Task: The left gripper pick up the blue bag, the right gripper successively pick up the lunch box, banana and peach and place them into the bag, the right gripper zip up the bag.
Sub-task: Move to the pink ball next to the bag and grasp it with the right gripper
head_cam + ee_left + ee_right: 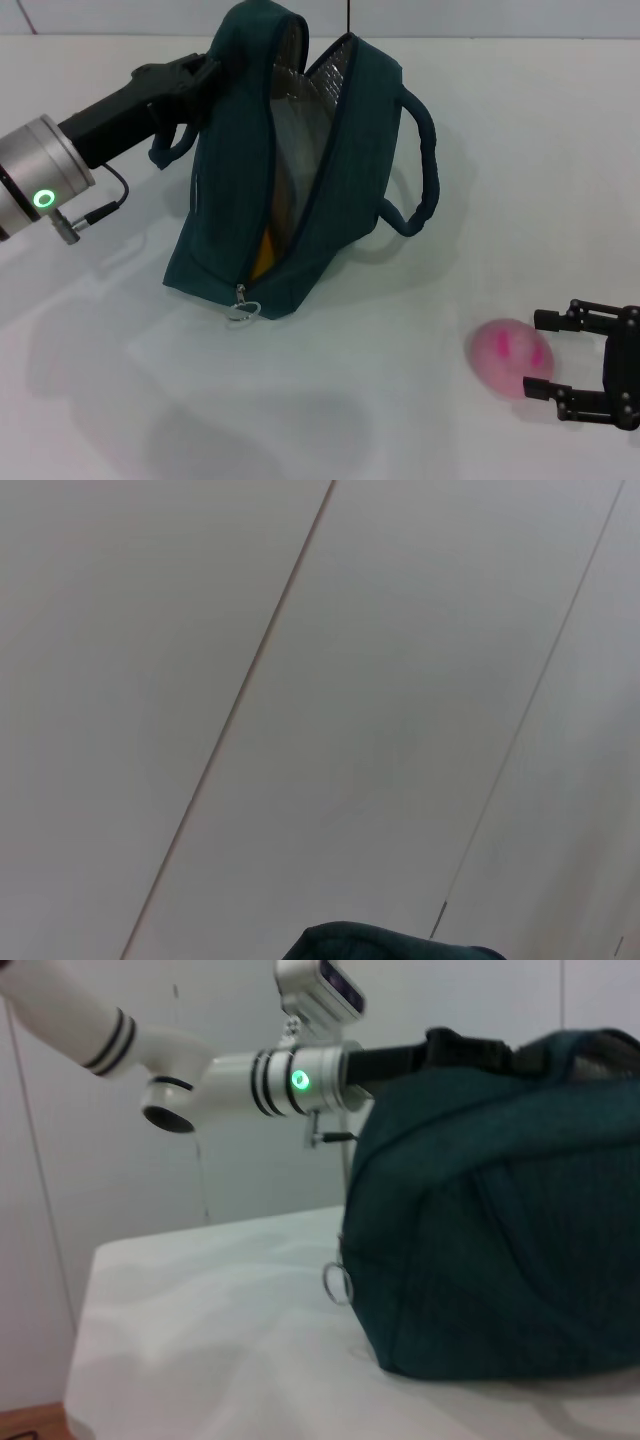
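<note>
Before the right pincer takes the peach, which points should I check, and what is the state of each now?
1. Blue bag mouth open: ok.
2. Left pincer at the bag's upper edge, holding it up: ok; its grip itself, cannot tell.
3. Right pincer open, beside the peach: ok.
4. Peach free on the table, nothing touching it: ok.
5. Banana inside the bag: ok, yellow shows.
6. Lunch box inside: cannot tell.

I am seeing a white table point(90, 400) carrying two things — the blue bag point(345, 215) is standing open on it, and the peach point(510, 358) is lying well apart.
</note>
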Robot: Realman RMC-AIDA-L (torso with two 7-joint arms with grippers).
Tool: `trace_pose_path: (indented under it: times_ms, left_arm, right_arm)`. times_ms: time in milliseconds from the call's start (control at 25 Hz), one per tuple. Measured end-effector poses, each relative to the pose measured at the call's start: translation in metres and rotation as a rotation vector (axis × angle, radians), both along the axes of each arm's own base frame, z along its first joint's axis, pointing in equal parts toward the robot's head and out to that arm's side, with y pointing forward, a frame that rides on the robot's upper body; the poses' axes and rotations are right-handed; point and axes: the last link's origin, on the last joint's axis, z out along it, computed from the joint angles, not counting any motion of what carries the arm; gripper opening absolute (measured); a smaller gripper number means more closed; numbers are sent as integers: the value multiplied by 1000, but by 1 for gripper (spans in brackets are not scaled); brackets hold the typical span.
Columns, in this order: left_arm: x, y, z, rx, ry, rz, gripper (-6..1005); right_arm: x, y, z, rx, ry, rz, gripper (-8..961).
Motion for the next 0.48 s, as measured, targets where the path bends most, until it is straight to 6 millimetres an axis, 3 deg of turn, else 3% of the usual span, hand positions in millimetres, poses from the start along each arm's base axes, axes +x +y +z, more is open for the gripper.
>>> trace_pose_path:
  times_ms: [480]
  left_arm:
    - [3,3,-1,-1,6,-7,40]
  right_arm:
    - [7,7,-10,15,-27,-65,634]
